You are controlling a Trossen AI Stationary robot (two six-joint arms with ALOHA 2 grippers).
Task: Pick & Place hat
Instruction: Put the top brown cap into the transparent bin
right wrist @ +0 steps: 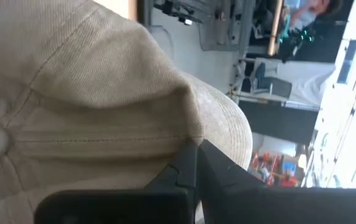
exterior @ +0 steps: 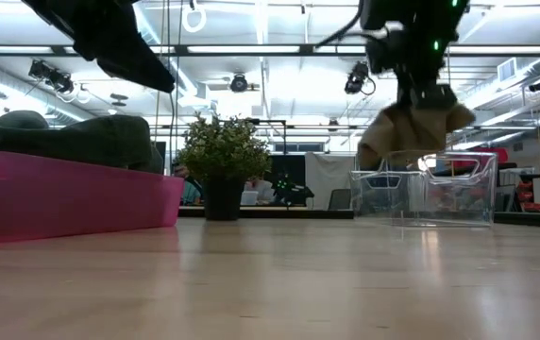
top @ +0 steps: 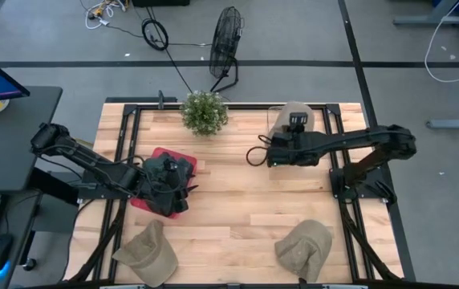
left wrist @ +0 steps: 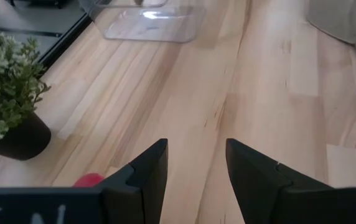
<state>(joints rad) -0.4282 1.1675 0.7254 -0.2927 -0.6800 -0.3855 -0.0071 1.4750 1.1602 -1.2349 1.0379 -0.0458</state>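
My right gripper [right wrist: 196,146] is shut on a tan cap [right wrist: 91,87], which hangs over a clear plastic container [exterior: 426,189] at the table's far right; the cap [exterior: 412,127] shows above the container's rim in the low view. My left gripper [left wrist: 196,149] is open and hovers over a pink bin [exterior: 62,194] on the table's left, touching nothing. A dark green cap [exterior: 72,142] lies in that bin. Two more tan caps [top: 145,249] [top: 303,247] rest on the boards near the table's near edge. My right gripper pinches a fold of the tan cap's crown cloth [right wrist: 165,124] between its two fingers, tilted well away from straight down. The cap is lifted clear and hangs below the fingers [exterior: 419,90], over the clear container.
A small potted plant [top: 205,111] stands at the far edge between the bin and the container. The bare wooden boards [top: 245,201] stretch across the table's middle. A fan [top: 226,40] and cables lie on the floor beyond the table.
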